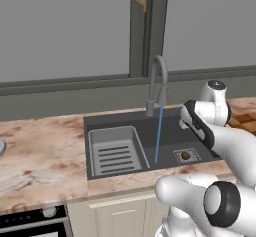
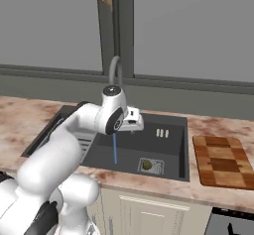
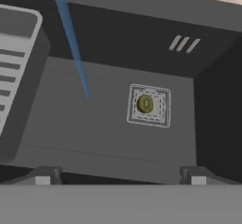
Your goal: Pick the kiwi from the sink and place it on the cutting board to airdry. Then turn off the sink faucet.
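Sink [image 1: 100, 123]: dark basin holding the kiwi [image 3: 145, 104] on the drain grate [image 3: 149, 105], a grey ribbed tray [image 1: 115, 151] at the far side from it, blue water stream [image 1: 158, 133] falling between them from the faucet [image 1: 157, 83]. Gripper [image 3: 120, 176]: above the basin, fingers spread apart, holding nothing. Cutting board [image 2: 222, 160]: on the counter [image 1: 40, 156] just beside the sink, on the kiwi's side.

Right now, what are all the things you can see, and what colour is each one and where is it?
kiwi: one, olive-brown, on the drain grate in the sink.
sink: one, dark charcoal, set in the counter.
ribbed tray: one, grey, left part of the sink.
sink faucet: one, grey, behind the sink, running.
water stream: one, blue, falling into the sink.
cutting board: one, reddish-brown, right of the sink.
countertop: one, pinkish marbled.
pincer: one, dark tips apart, above the sink.
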Available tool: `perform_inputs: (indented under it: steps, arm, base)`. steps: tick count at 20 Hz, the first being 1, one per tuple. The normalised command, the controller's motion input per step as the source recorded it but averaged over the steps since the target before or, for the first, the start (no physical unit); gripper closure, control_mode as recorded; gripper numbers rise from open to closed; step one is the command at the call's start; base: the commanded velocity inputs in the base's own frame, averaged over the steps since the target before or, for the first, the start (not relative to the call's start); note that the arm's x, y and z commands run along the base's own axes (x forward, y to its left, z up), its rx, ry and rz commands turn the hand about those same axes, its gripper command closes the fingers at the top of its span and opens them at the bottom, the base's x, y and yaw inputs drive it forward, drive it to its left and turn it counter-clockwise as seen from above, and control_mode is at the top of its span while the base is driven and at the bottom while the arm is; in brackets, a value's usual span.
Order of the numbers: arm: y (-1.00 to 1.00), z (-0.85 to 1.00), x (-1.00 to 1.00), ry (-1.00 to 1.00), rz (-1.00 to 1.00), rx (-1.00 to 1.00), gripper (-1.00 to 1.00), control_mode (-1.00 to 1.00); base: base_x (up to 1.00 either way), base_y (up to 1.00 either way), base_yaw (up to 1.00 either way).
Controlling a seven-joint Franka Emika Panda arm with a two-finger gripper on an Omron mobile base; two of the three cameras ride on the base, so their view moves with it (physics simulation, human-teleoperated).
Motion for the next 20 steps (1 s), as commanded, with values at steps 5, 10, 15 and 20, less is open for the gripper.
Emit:
perform_inputs:
  steps: [5,10,15,20]
  arm:
    - [-0.23,-0.39,0.20,0.01,0.00,0.00,-1.00,-1.00]
    - [-0.22,-0.44,0.19,0.00,0.00,0.00,-1.00,-1.00]
    - [-0.18,-0.44,0.19,0.00,0.00,0.01,-1.00,-1.00]
    - [-0.14,-0.44,0.25,0.04,0.00,0.04,-1.00,-1.00]
  base:
    - [0.00,0.00,0.00]
    - [0.00,0.00,0.00]
    - [0.00,0.00,0.00]
    - [0.00,0.00,0.00]
